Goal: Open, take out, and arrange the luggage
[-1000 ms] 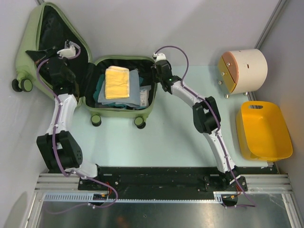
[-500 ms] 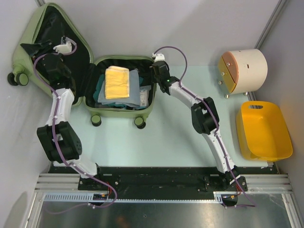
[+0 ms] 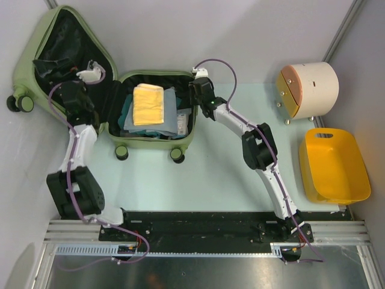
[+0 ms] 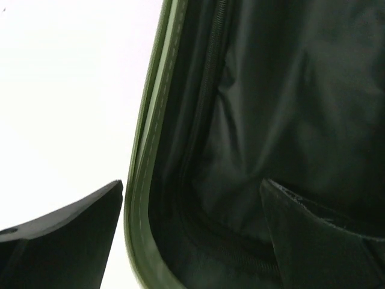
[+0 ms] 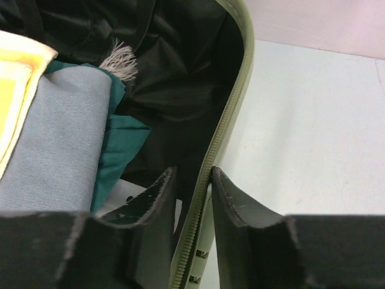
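The pale green luggage point(image 3: 153, 143) lies open at the back left of the table. Its black-lined lid point(image 3: 27, 66) leans back against the left wall. The base holds folded clothes, with a yellow cloth point(image 3: 148, 103) on top and a blue-grey one point(image 5: 60, 138) beneath it. My left gripper point(image 3: 48, 67) is wide open around the lid's green rim point(image 4: 141, 180) without touching it. My right gripper point(image 3: 195, 90) straddles the base's right rim point(image 5: 237, 78) near the far corner. Its jaws are slightly parted, the outer finger against the zipper and the inner one off it.
A cream cylindrical drum point(image 3: 307, 89) stands at the back right. Nearer along the right side sits a yellow plastic basket point(image 3: 334, 165). Grey walls close in on the left, back and right. The luggage wheels point(image 3: 177, 155) face the near side.
The lid has swung further back toward the left wall. My left jaws have gone from shut on its rim to wide open. My right jaws have loosened on the base's rim.
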Motion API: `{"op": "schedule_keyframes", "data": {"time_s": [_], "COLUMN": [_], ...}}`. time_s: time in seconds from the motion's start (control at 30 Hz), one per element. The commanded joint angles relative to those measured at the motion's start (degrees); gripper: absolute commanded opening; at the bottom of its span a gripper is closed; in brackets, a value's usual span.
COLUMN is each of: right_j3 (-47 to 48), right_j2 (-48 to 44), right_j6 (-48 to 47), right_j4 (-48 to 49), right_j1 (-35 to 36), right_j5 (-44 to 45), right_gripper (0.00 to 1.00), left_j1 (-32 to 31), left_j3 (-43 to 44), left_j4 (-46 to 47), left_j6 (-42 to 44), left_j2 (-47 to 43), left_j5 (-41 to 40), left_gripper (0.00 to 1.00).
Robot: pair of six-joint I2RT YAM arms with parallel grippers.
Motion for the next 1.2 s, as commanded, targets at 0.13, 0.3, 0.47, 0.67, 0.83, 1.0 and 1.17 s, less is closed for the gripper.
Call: {"op": "schedule_keyframes", "data": {"time_s": [0.13,0.3,0.47,0.67,0.83,1.0,1.17], "right_j3": [2.1,-2.6,-7.7,-16.7,-27.7,-41.6,-48.7], "right_j2": [-2.9,-6.9,-13.3,-27.6,-44.5,-59.2,-66.9], "right_j6": [0.3,-1.0,-4.8,-14.7,-20.0,-25.6,-31.0], "right_j4": [5.1,6.4,8.2,-2.3,-24.4,-37.1,-45.3], "right_j1": [3.7,2.9,1.4,-3.2,-13.6,-26.0,-42.6], "right_j5": [-7.9,-8.2,-8.7,-10.8,-14.3,-7.8,-9.6], "right_gripper": [0.62,0.72,0.75,0.80,0.82,0.81,0.81], "left_j1": [-6.8,-10.5,-15.7,-18.7,-19.5,-19.6,-19.6], "left_j3": [-12.5,-11.2,-7.4,-4.4,-2.2,-1.7,0.4], "left_j4": [-14.8,-31.8,-45.6,-52.3,-54.0,-55.4,-56.4], "left_j6": [-9.5,-20.5,-32.6,-49.1,-62.1,-69.1,-75.6], "left_j2": [-18.2,-22.5,-23.2,-24.2,-22.7,-20.4,-16.6], "left_j5": [10.8,15.6,18.7,28.2,34.6,40.2,40.4], "left_gripper": [1.00,1.00,1.00,1.00,1.00,1.00,1.00]}}
